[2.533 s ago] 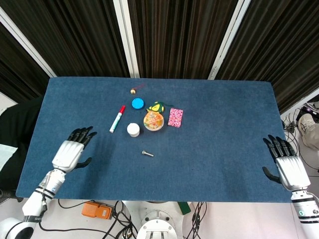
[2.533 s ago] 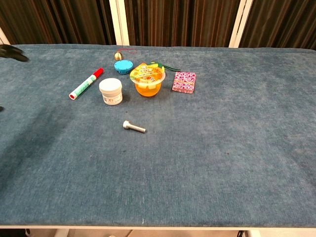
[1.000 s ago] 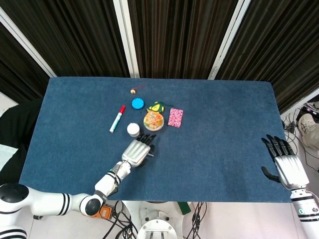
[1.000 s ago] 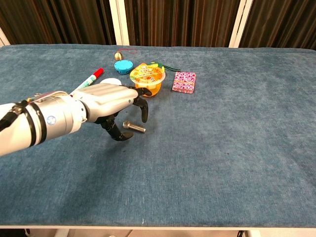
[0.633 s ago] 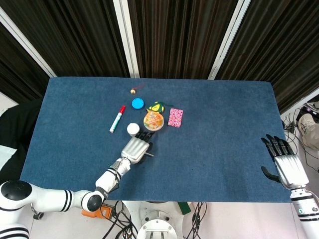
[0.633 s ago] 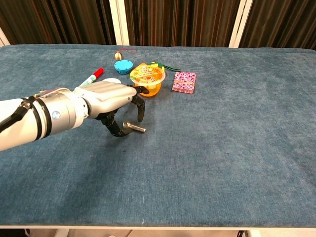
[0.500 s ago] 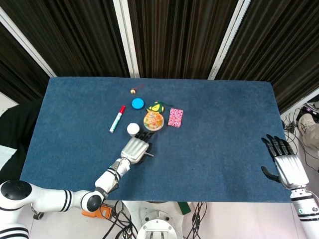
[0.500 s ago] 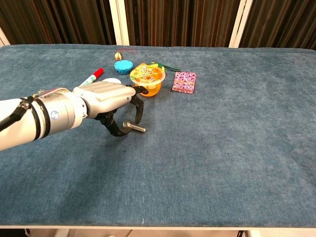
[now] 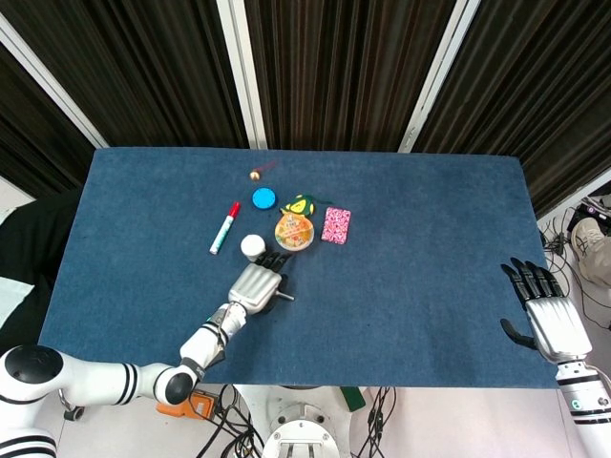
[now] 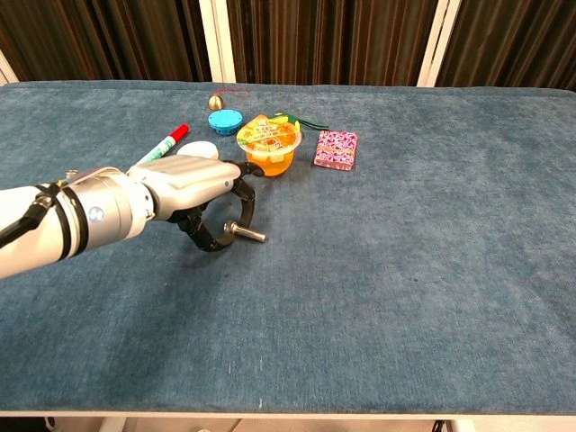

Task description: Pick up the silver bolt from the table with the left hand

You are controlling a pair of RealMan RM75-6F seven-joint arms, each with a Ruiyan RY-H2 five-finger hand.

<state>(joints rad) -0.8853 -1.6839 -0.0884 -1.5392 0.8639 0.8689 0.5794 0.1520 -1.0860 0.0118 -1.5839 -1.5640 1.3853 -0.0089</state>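
- Head view: the left hand (image 9: 255, 284) is lowered over the silver bolt (image 9: 284, 297) on the blue table (image 9: 430, 239); only the bolt's tip is seen. The right hand (image 9: 546, 315) rests apart — fingers spread, holding nothing.
- Chest view: the left hand (image 10: 193, 193) is curled around the silver bolt (image 10: 247, 234) — a closed pinch cannot be told. A jelly cup (image 10: 268, 144) stands just behind.

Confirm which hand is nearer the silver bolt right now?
Left. The left hand is right over the head end of the silver bolt, fingers curled around it on the table. The right hand rests open at the far right table edge.
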